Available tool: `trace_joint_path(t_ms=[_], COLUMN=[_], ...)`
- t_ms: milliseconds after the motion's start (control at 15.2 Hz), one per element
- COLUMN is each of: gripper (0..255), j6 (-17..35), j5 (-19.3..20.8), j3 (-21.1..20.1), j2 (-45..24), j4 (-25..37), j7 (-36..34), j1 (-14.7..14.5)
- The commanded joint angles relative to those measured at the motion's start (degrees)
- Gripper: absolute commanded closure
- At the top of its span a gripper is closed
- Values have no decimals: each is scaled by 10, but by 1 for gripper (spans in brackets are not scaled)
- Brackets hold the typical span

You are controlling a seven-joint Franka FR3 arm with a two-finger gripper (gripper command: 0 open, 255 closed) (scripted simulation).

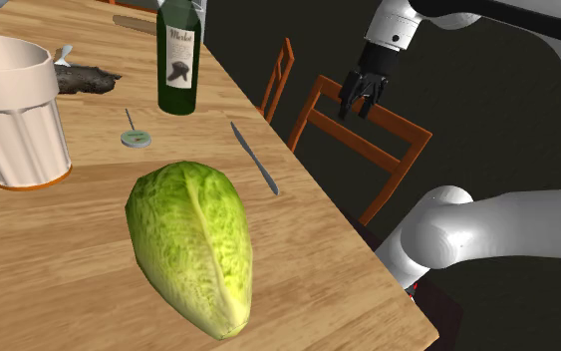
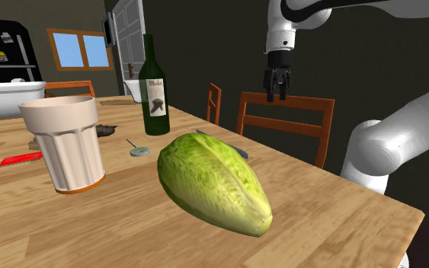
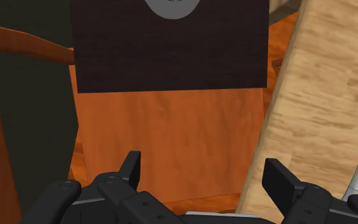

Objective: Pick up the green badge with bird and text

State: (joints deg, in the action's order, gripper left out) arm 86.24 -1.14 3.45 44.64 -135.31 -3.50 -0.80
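Nearest the lens: a green lettuce head [image 1: 193, 244] is lying on its side on the wooden table [image 1: 59, 289].

Shoulder view, left to right:
- A ribbed cream cup [image 1: 9, 110] with an orange base is standing upright at the far left.
- The small round pale-green badge [image 1: 136, 139] is lying flat on the tabletop between the cup and the wine bottle [image 1: 179, 60]. It is just in front of the bottle's base, with a thin pin sticking out from it.
- The dark green bottle is standing upright.
- A grey table knife [image 1: 255, 158] is lying near the table's edge.
- Past the edge, a brown wooden chair [image 1: 368, 140] is standing beside the table.
- The gripper [image 1: 358, 108] is hanging over that chair, pointing downward, off the table and well apart from the badge.
- The white arm [image 1: 467, 234] is rising from the lower right, elbow bent. Its forearm is crossing the top corner and its wrist is turning down.

Wrist view: both black fingers [image 3: 131, 167] are standing apart with nothing between them, so the claw is released. The chair seat is showing below and the table edge alongside.
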Motion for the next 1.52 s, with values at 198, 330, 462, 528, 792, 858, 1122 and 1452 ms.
trace_joint_path(t_ms=[198,330,462,528,792,858,1122,1452], gripper=[0,0,0,0,0,0,0,0], j6=[26,44,62,70,104,112,140,166], j5=[-25,-39,-52,-57,-73,-75,-75,-56], j3=[-36,-59,-82,-93,-137,-148,-189,-237], j2=[-27,-48,-72,-85,-142,-157,-224,-319], j4=[6,14,24,31,63,73,120,195], j7=[-41,-68,-95,-108,-161,-174,-229,-301], j1=[-12,-19,-26,-29,-39,-41,-48,-55])
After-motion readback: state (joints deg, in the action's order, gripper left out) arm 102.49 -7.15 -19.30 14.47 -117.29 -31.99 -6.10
